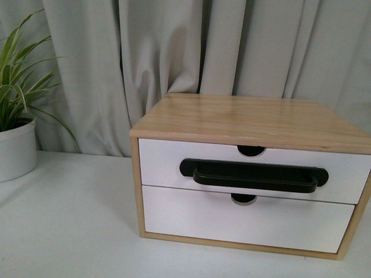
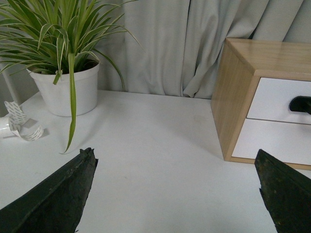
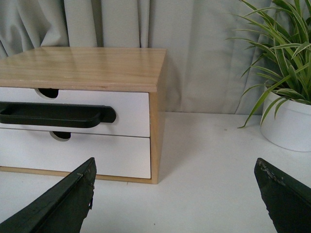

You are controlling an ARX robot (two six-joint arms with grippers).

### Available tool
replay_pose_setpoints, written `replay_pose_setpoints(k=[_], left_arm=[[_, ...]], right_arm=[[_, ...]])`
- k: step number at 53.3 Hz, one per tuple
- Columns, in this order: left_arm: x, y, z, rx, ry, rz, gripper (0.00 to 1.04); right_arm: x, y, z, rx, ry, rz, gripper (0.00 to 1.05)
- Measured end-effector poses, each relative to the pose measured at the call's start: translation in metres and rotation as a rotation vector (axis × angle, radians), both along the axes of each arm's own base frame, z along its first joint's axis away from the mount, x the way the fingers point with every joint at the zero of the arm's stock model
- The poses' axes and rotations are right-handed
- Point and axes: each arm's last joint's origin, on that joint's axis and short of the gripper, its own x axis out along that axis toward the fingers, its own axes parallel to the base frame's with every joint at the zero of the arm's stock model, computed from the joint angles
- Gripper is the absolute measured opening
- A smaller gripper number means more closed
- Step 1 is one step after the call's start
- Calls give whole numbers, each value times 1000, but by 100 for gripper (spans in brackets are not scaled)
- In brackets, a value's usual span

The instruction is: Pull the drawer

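A small wooden cabinet [image 1: 243, 119] stands on the white table. Its upper drawer [image 1: 162, 165] has a white front, a wide black bar handle [image 1: 254, 175] and a half-round notch [image 1: 251, 150] in its top edge; it sits shut, flush with the frame. Neither arm shows in the front view. My left gripper [image 2: 177, 160] is open over bare table, left of the cabinet [image 2: 238, 92], with only the end of the handle [image 2: 301, 104] in its sight. My right gripper [image 3: 175, 167] is open in front of the cabinet's right corner, short of the drawer [image 3: 129, 111] and handle [image 3: 56, 115].
The lower drawer front [image 1: 243, 220] is plain white with no handle. A potted plant [image 1: 16, 124] stands at the table's left, another plant [image 3: 289, 104] at its right. A curl of white tape [image 2: 22, 125] lies near the left plant [image 2: 65, 58]. Grey curtains [image 1: 174, 46] hang behind.
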Motion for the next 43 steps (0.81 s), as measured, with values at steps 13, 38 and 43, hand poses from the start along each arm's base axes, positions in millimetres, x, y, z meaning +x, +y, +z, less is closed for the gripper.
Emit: replay_pose_setpoints(k=[13,38,43], left_arm=[[0,0,0,0,0,0,98],[0,0,0,0,0,0,98],[0,0,0,0,0,0,98]], right_arm=[[0,0,0,0,0,0,96],[0,0,0,0,0,0,96],[0,0,0,0,0,0,96]])
